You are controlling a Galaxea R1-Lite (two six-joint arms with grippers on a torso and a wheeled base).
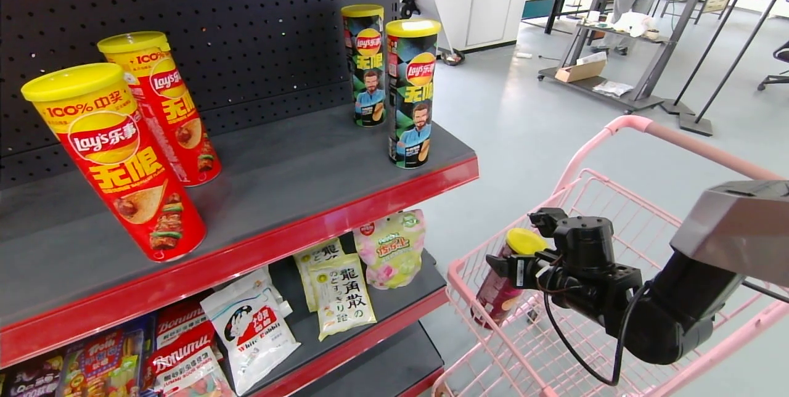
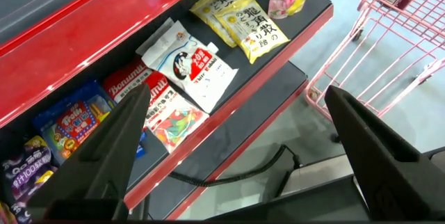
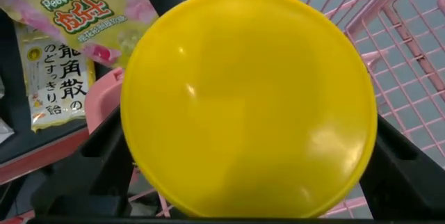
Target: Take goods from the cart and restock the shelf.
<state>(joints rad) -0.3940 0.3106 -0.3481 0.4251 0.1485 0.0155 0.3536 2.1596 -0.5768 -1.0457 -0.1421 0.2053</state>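
Observation:
A maroon chip can [image 1: 497, 291] with a yellow lid [image 3: 247, 102] stands tilted at the near-left corner of the pink cart [image 1: 641, 127]. My right gripper [image 1: 513, 261] is open around its upper part, with dark fingers [image 3: 87, 175] on either side of the lid. The grey top shelf [image 1: 296, 181] with a red front edge carries two red chip cans [image 1: 120, 156] at the left and two dark green ones [image 1: 412, 94] at the right. My left gripper [image 2: 236, 161] hangs open with nothing in it, in front of the lower shelves.
Lower shelves hold snack bags: white candy bags [image 2: 188, 64], yellow-green packets [image 1: 340, 295], a pink-green bag [image 1: 391, 249]. A black pegboard [image 1: 246, 21] backs the top shelf. Grey floor lies between shelf and cart; a rolling stand [image 1: 622, 45] is far behind.

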